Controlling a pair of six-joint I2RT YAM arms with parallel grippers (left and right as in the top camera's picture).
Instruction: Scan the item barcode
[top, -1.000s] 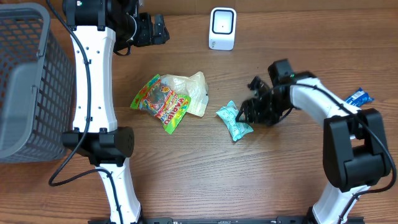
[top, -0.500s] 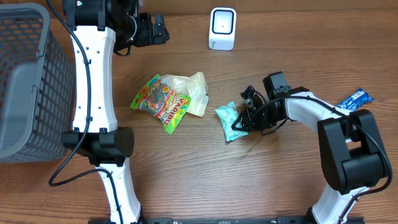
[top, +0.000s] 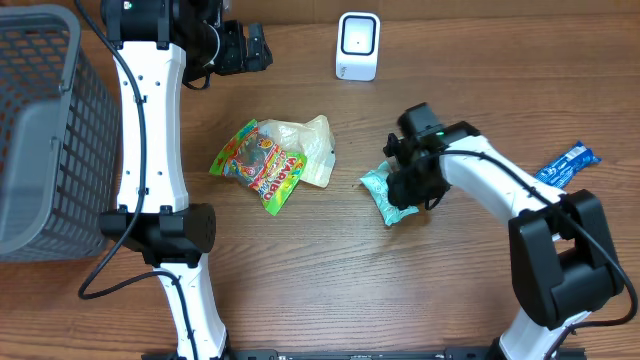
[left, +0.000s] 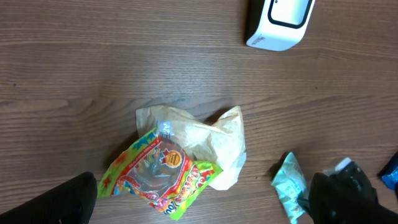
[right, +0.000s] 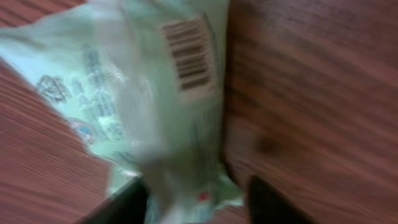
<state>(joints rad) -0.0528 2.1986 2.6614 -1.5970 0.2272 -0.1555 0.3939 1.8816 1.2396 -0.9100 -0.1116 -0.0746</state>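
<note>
The item to scan, a pale teal snack packet (top: 383, 192), lies flat on the wooden tabletop (top: 330, 285) a little right of centre. Its barcode (right: 189, 53) faces up in the blurred right wrist view. My right pincer (top: 412, 180) sits directly over it. The two dark fingertips (right: 118, 202) stand part-way apart, one on each side of the packet's narrow end, but I cannot tell whether they press the film or only flank it. I judge the main risk is the thin, slippery wrapper: a grip on one end alone could let it slide out, droop or fold, hiding the barcode from the white scanner (top: 357, 45) at 12 o'clock. A colourful candy bag (top: 262, 165) on a pale crumpled wrapper lies at 9 o'clock, and a blue packet (top: 568, 160) at 3 o'clock. A grey basket (top: 40, 130) stands far off at 9 o'clock. My left pincer (top: 245, 47) hangs at 11 o'clock with its fingers wide apart, holding nothing.
</note>
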